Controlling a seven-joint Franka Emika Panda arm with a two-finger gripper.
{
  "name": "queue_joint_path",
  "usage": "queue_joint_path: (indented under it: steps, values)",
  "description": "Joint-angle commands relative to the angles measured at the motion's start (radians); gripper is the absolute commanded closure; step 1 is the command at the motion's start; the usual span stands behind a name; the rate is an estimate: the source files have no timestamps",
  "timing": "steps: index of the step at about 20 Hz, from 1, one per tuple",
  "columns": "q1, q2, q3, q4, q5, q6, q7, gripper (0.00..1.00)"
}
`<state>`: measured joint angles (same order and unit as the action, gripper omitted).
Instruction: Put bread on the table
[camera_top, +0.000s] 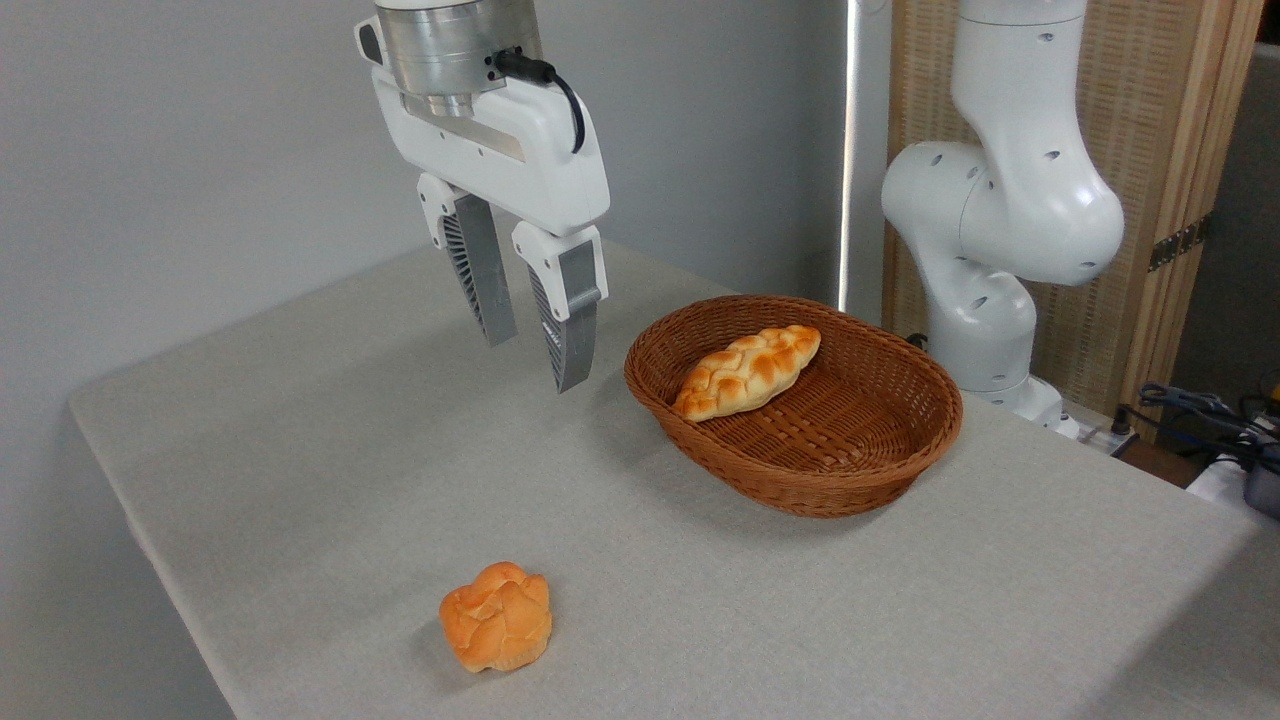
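Fixed camera, sole view. The gripper (535, 355) hangs above the table (300, 450), fingers pointing down, jaws parted with a clear gap and nothing between them. The bread (748, 371) lies to the gripper's right and lower, inside the wicker basket (800, 480), leaning against the basket's near-left wall with one pointed end raised toward the rim. A small round bun (497, 615) sits on the cloth well below and in front of the gripper, apart from everything. Assessment: the loaf is likely light, soft and easily dented. Recommend closing across its narrow width at mid-length, with gentle pressure, clear of the basket wall.
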<state>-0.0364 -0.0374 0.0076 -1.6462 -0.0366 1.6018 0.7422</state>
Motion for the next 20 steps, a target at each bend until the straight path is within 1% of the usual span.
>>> queue_joint_path:
  steps: [1, 6, 10, 15, 17, 19, 20]
  values:
    - [-0.002, -0.018, 0.005, -0.02, 0.001, 0.013, -0.009, 0.0]
    - [0.0, -0.018, 0.006, -0.02, 0.001, 0.013, -0.006, 0.0]
    - [0.016, -0.025, 0.006, -0.021, 0.001, 0.013, -0.003, 0.0]
    - [0.016, -0.033, 0.005, -0.027, 0.001, 0.007, -0.003, 0.0]
    - [0.016, -0.047, -0.003, -0.049, 0.0, 0.007, -0.006, 0.0]
    - [0.016, -0.084, -0.003, -0.099, 0.0, 0.007, -0.004, 0.0]
    - [0.015, -0.099, -0.005, -0.125, -0.009, 0.007, -0.004, 0.0]
